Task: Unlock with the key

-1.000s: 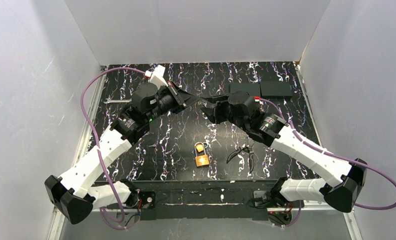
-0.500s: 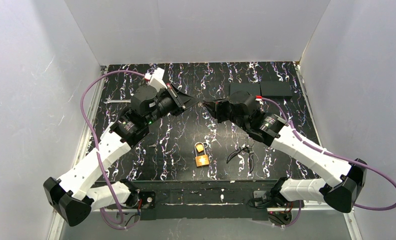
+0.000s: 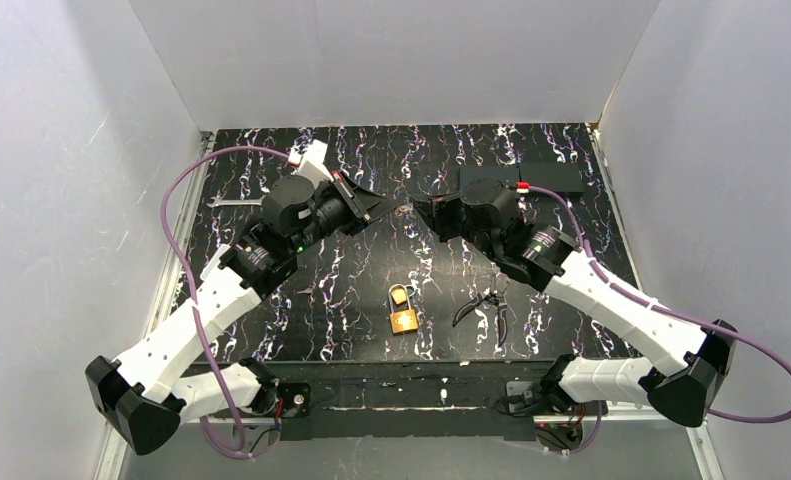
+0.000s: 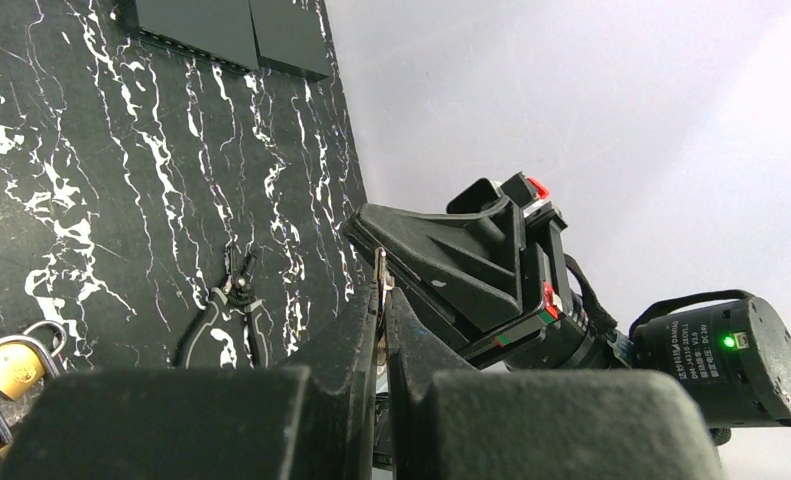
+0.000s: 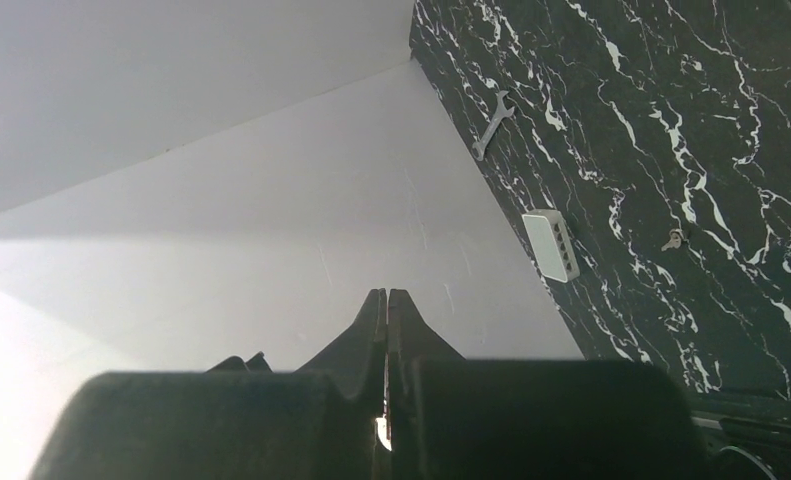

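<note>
Key [image 4: 379, 272] is pinched edge-on between clenched fingers of left hand [image 4: 382, 305], raised above worktop [image 3: 371, 280]. Right hand [image 3: 420, 208] is clenched too, met tip to tip with left; whether key is also gripped by it cannot be told. Brass padlock [image 3: 404, 320] and pliers [image 3: 483, 308] are seen lying on worktop.

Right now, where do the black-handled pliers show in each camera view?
Top external: pliers low and right of centre, just right of the brass padlocks.
Left wrist: pliers at lower left, right of the brass padlocks.
Right wrist: not in view.
Shared landmark: the brass padlocks, left of the pliers in both views.
</note>
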